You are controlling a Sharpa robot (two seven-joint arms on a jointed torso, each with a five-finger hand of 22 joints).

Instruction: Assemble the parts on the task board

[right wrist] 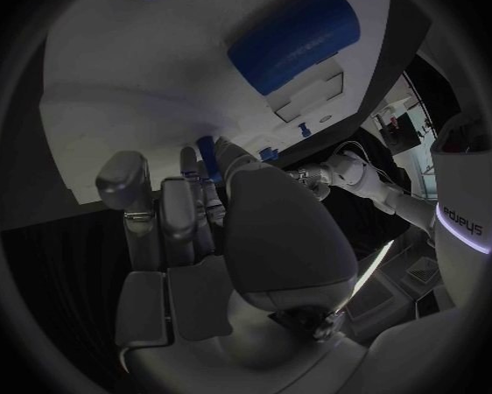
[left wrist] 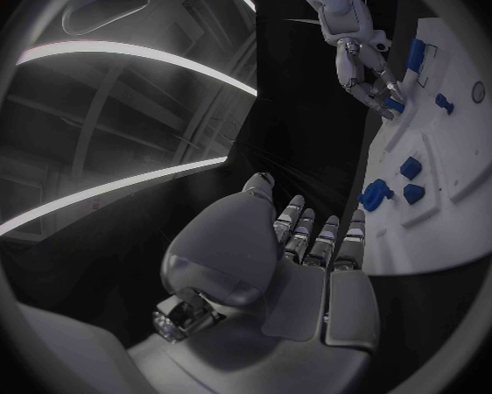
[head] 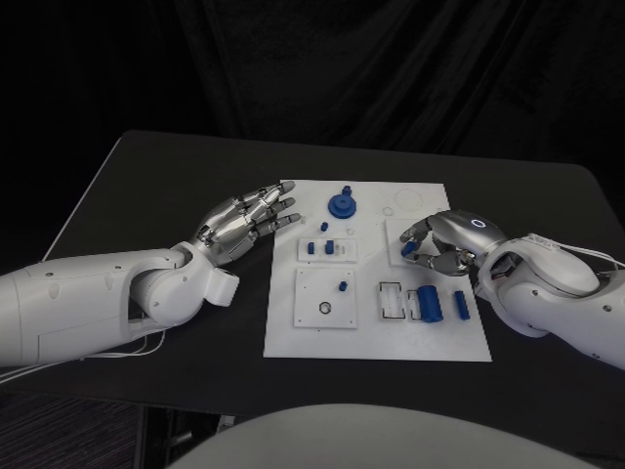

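The task board (head: 376,337) lay flat on the bench (head: 158,176), between your two hands. The right hand (head: 446,242) rested over the board's right part, fingers curled around a small blue part (head: 410,250); whether it was truly pinched could not be told. The left hand (head: 245,223) hovered just off the board's left edge, fingers extended and holding nothing. The parts looked small, rigid, light and smooth, probably slippery. You would have gripped each by its sides, near mid-height, using fingertips. The blue cylinder (head: 430,304) lay close beneath the right hand's wrist.
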